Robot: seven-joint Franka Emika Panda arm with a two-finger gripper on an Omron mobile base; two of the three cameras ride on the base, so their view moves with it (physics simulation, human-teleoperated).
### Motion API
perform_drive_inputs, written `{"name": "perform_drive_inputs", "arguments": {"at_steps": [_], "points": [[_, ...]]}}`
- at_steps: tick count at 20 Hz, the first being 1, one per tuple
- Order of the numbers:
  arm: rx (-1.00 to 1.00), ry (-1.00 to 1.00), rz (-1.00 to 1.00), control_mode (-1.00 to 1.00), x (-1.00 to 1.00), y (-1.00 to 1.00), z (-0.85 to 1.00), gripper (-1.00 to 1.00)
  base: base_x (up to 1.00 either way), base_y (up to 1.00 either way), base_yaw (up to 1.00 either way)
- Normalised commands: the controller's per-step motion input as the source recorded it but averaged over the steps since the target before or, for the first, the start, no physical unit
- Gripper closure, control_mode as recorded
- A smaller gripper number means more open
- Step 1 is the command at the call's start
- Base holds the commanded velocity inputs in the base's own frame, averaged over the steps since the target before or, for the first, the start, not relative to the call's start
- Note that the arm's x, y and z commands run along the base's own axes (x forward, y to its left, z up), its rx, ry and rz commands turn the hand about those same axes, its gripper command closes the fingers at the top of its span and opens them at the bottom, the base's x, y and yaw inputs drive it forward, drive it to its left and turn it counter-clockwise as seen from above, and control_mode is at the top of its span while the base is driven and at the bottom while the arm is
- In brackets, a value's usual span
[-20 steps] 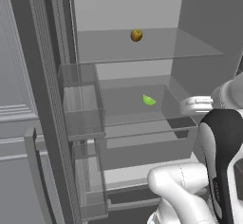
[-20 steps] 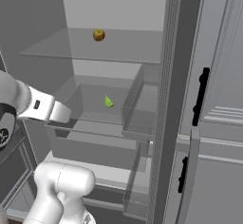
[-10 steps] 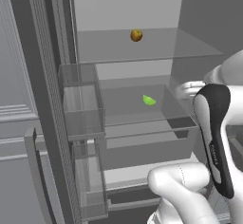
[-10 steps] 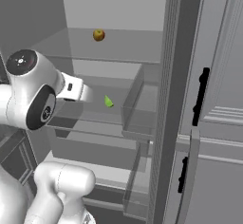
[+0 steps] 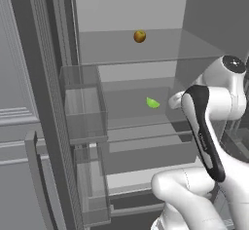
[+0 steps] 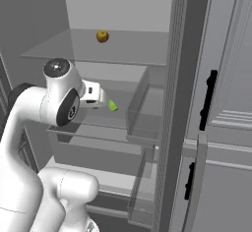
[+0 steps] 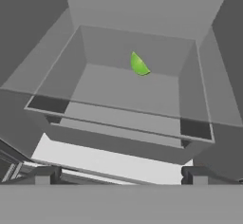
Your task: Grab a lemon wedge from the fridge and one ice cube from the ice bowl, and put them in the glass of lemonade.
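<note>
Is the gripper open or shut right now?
Open: in the hand view the gripper fingertips stand far apart, nothing between them.

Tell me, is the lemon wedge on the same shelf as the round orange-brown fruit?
No, the lemon wedge lies one shelf below the round fruit.

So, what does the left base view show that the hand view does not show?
The left base view has the round orange-brown fruit on the upper translucent shelf, the clear door bins and the robot's white arm. The hand view has the two dark finger tips, standing wide apart, so the gripper is open. Both show the small yellow-green lemon wedge on the fridge's middle shelf.
</note>
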Motion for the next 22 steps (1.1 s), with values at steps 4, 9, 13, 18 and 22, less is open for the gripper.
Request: {"name": "perform_drive_inputs", "arguments": {"at_steps": [4, 9, 13, 18, 22], "points": [[-0.08, 0.11, 0.08, -1.0, 0.91, 0.0, -0.63, -1.0, 0.0, 0.0, 0.0], [-0.02, 0.1, 0.08, -1.0, 0.8, 0.0, -0.67, -1.0, 0.0, 0.0, 0.0], [0.0, 0.07, 0.09, -1.0, 0.79, 0.0, -0.52, -1.0, 0.0, 0.0, 0.0], [0.0, 0.05, 0.07, -1.0, 0.61, -0.05, -0.22, -1.0, 0.0, 0.0, 0.0], [0.0, 0.04, 0.04, -1.0, 0.48, -0.07, -0.16, -1.0, 0.0, 0.0, 0.0]]}}
